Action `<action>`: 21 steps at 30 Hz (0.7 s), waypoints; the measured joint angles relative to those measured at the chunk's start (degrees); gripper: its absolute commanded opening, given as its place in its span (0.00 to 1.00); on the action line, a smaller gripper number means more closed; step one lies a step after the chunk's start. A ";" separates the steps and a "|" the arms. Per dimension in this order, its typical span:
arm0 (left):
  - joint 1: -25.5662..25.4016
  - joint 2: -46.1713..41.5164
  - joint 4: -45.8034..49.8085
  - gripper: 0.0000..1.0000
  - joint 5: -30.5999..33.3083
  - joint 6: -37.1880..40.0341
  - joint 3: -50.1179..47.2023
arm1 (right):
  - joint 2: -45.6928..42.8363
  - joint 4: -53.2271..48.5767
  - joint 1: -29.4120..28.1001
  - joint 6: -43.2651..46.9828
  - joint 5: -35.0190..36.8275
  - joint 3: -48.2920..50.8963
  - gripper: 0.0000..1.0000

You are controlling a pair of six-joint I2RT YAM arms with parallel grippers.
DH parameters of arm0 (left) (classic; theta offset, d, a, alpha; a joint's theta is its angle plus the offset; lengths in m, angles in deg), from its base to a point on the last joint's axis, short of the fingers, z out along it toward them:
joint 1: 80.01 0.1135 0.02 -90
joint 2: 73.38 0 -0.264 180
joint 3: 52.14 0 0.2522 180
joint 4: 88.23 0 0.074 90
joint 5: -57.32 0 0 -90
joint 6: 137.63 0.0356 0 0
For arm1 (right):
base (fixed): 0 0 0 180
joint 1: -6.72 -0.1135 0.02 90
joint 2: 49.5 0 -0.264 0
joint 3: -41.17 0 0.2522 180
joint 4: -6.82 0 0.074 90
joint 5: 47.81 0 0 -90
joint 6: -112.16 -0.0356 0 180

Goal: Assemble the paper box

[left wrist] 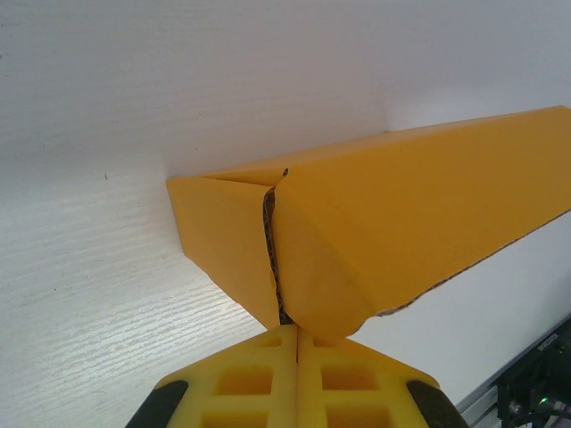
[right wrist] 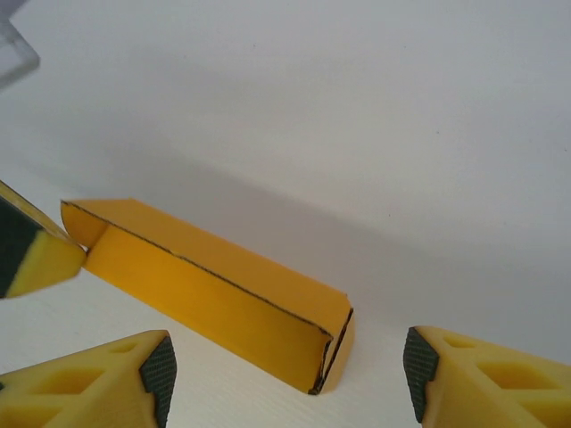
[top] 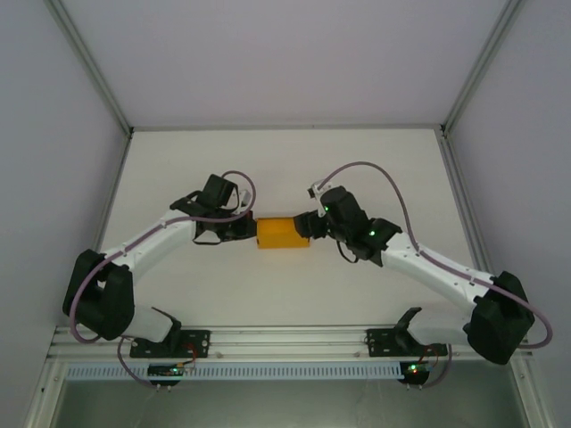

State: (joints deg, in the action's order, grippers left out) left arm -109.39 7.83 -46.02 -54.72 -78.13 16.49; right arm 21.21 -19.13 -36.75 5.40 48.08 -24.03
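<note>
Left gripper (left wrist: 297,339) closed at paper box (left wrist: 419,205)

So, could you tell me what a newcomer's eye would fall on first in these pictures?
The orange-yellow box stands out, lying mid-table between the two arms. The left gripper is shut with its tips against the box's folded end. The right gripper stands open at the other end, with that end between its jaws and touching neither.
</note>
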 measured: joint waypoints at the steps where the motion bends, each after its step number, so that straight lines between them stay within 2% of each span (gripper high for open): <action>1: 0.00 0.00 -0.04 0.00 0.07 0.00 0.00 | 0.26 0.04 0.63 -0.20 -0.79 -0.17 0.71; 10: 0.00 0.11 -0.17 0.00 0.24 0.00 0.00 | 7.65 -2.27 3.30 -2.93 -0.94 -5.66 0.68; 21: 0.00 0.26 -0.44 0.00 0.22 0.02 0.02 | 11.58 -4.11 5.31 -6.16 -2.03 -5.53 0.63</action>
State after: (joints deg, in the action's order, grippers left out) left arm -109.39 8.09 -46.46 -54.51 -78.11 16.51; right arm 32.80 -23.24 -31.44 -0.76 46.04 -29.56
